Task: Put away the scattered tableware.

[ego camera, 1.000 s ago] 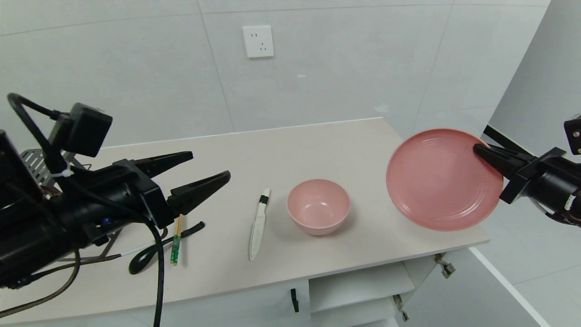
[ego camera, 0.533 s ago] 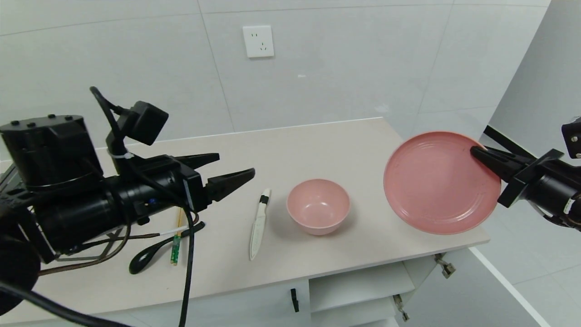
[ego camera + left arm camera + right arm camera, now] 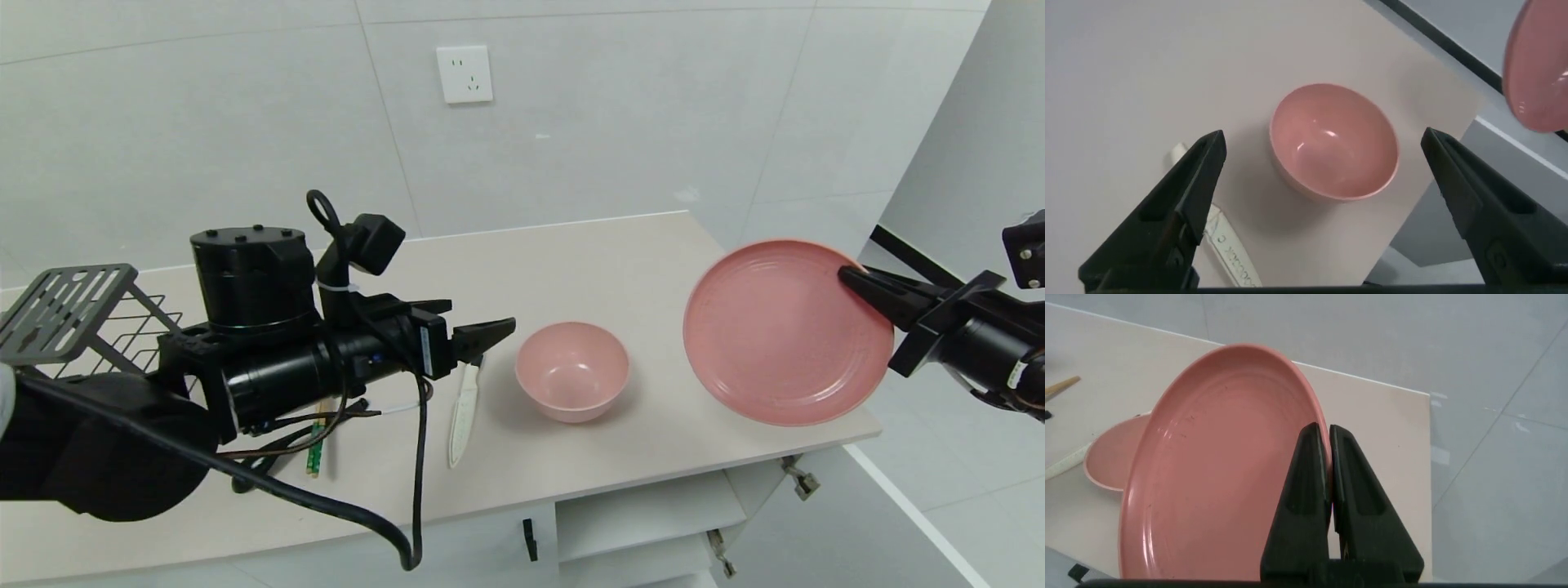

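Straight ahead of my left claw (image 3: 480,317), which is opened wide, the bowl (image 3: 571,371) sits upright on the counter (image 3: 588,253), near but untouched and centred between the tips. That arm is the nearer one; my right claw (image 3: 851,276) pinches the tilted plate (image 3: 775,343) by its rim above the counter's right end.

We look forward and down from the head across the beige countertop (image 3: 620,269). Our left wrist camera faces the round pink bowl (image 3: 1333,140) closely, our right the pink plate (image 3: 1225,461); both appear from the head.
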